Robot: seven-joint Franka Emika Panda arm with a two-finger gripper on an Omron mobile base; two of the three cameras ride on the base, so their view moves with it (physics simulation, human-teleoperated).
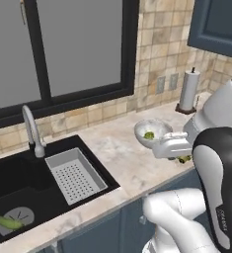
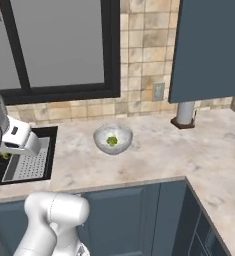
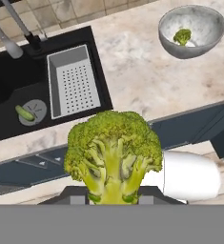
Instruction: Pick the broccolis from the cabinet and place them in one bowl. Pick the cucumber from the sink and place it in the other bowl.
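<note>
The gripper (image 3: 114, 198) is clamped on a broccoli floret (image 3: 113, 153), and in the hand view that floret looms big in the lower centre of the frame, stalk down between the jaws, crown up. In the left base view a sliver of the same green (image 1: 185, 158) peeks out at centre right, just under the white hand and low in front of the bowl. The whitish bowl (image 3: 213, 29) sits in the upper right of the hand view on the marble counter (image 3: 137, 71), and there is the second broccoli (image 3: 182, 36) already lying inside it; the right base view shows that bowl (image 2: 100, 135) a little left of centre with the green speck (image 2: 111, 141) in its middle, and the left base view has it (image 1: 141, 129) right of centre, just beyond the hand. Over on the left of the hand view is the black sink (image 3: 8, 81), with its grey perforated tray (image 3: 74, 86) against the right wall and the silver tap (image 3: 8, 43) in the upper left corner. The cucumber (image 3: 25, 113) lies across the round drain (image 3: 37, 108) at the left edge; in the left base view it (image 1: 9, 223) sits in the lower left corner. The blue-grey cabinet (image 2: 209, 50) hangs at the upper right of the right base view, above a paper towel roll (image 2: 185, 112) standing on the counter.
</note>
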